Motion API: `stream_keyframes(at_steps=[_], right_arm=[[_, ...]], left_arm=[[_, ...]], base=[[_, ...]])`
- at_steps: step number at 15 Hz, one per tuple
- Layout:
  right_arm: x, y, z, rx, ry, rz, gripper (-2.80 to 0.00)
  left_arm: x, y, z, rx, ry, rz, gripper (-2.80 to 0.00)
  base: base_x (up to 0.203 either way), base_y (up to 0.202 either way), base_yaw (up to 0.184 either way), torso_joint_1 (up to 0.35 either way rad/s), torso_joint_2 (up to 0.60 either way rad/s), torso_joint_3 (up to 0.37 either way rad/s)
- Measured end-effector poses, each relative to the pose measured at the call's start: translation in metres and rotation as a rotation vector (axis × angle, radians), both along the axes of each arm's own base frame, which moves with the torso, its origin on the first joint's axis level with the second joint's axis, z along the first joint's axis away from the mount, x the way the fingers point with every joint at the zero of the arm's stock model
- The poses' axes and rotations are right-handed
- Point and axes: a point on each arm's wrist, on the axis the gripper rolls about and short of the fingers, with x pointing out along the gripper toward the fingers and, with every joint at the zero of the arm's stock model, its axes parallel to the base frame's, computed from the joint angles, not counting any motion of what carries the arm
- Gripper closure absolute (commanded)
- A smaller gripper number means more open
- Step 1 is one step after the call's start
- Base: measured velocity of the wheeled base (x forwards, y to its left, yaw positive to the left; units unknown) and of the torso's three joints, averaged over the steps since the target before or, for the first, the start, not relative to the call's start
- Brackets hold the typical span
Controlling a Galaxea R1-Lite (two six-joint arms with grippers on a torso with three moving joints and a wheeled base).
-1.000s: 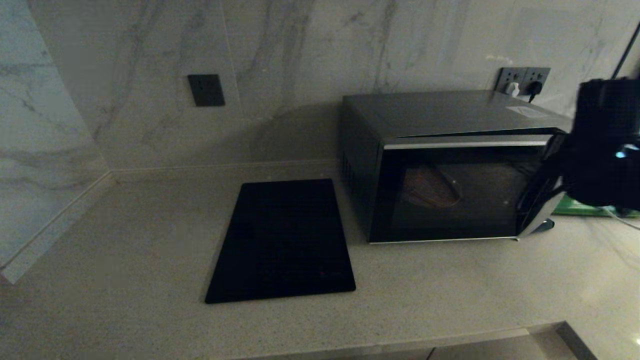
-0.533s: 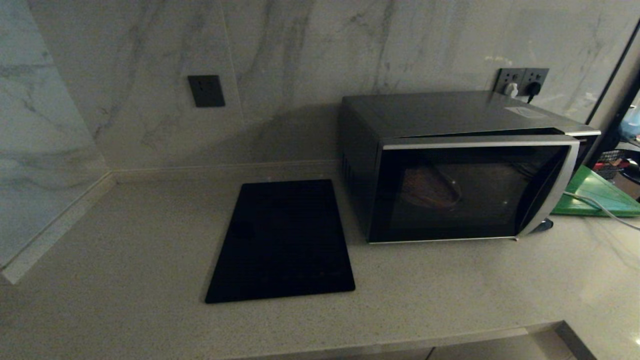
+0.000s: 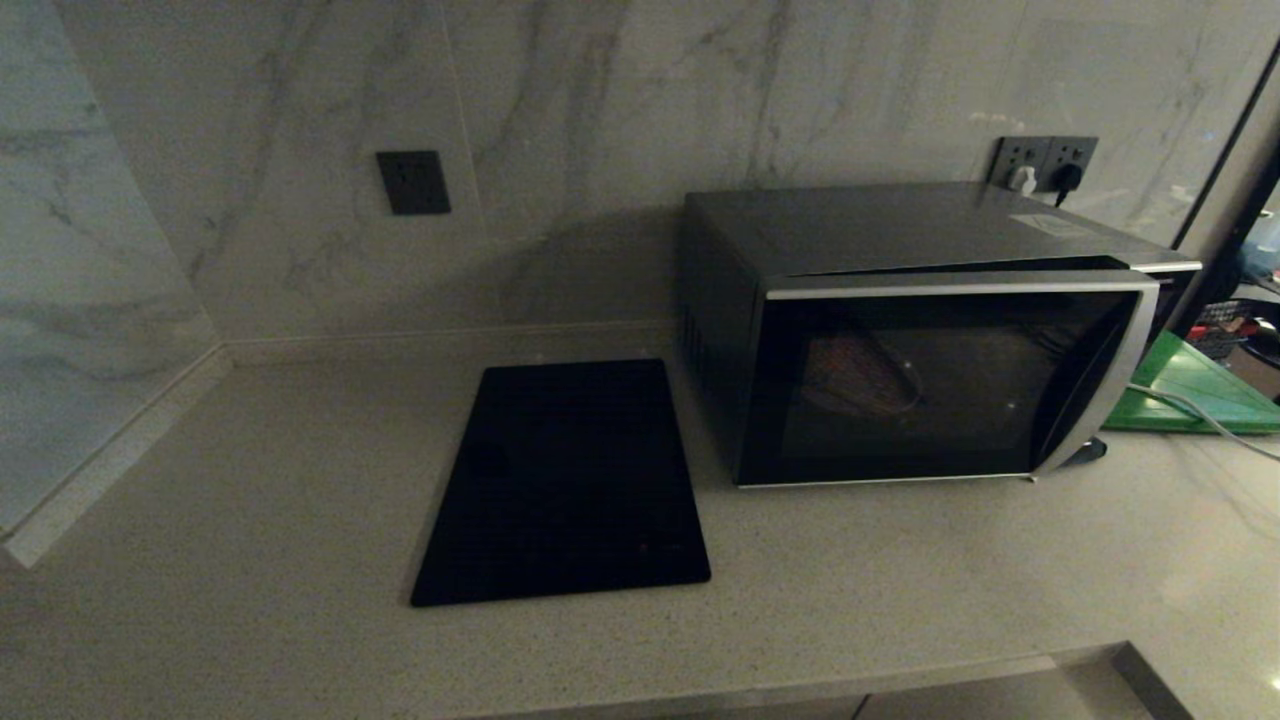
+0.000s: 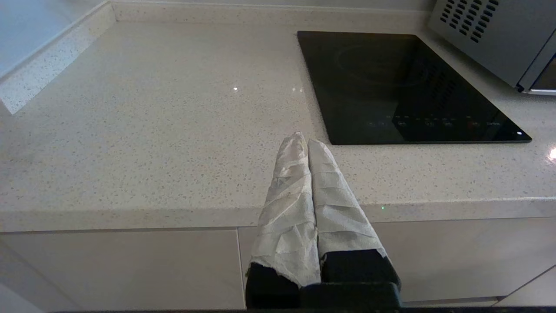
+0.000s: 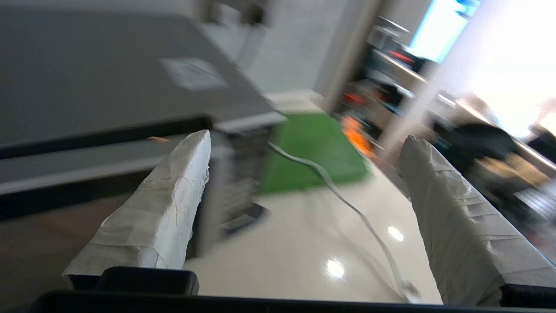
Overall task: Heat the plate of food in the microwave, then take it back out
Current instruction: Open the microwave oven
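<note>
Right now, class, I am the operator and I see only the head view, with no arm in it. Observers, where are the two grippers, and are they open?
Observer: The right gripper is open, its taped fingers wide apart, by the right end of the microwave.
Operator: Is it holding anything?
Observer: No. Between its fingers only the white cable and the green board show, farther off.
Operator: And the left?
Observer: The left gripper is shut, fingers pressed together, at the counter's front edge near the black panel.
</note>
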Motion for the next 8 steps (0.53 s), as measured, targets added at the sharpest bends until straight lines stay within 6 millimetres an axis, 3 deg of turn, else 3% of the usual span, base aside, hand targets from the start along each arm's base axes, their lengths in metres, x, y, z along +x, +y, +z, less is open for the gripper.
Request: stream_keyframes(at_steps=[6,7,8], right_arm=[[0.004,-0.004,0.039,0.214,-0.018,0.203,-2.8],[0.007,-0.006,0.043,0.258,0.021,0.22,0.0],[0.013,-0.008,0.044,0.299,0.074,0.226,0.0]], left_arm=[[0.0,0.0,0.0,0.0,0.0,0.0,0.0],[0.0,0.0,0.0,0.0,0.0,0.001,0.0],[0.0,0.0,0.0,0.0,0.0,0.0,0.0]], base=[[0.0,0.0,0.0,0.0,0.0,0.0],[0.0,0.0,0.0,0.0,0.0,0.0],[0.0,0.0,0.0,0.0,0.0,0.0]])
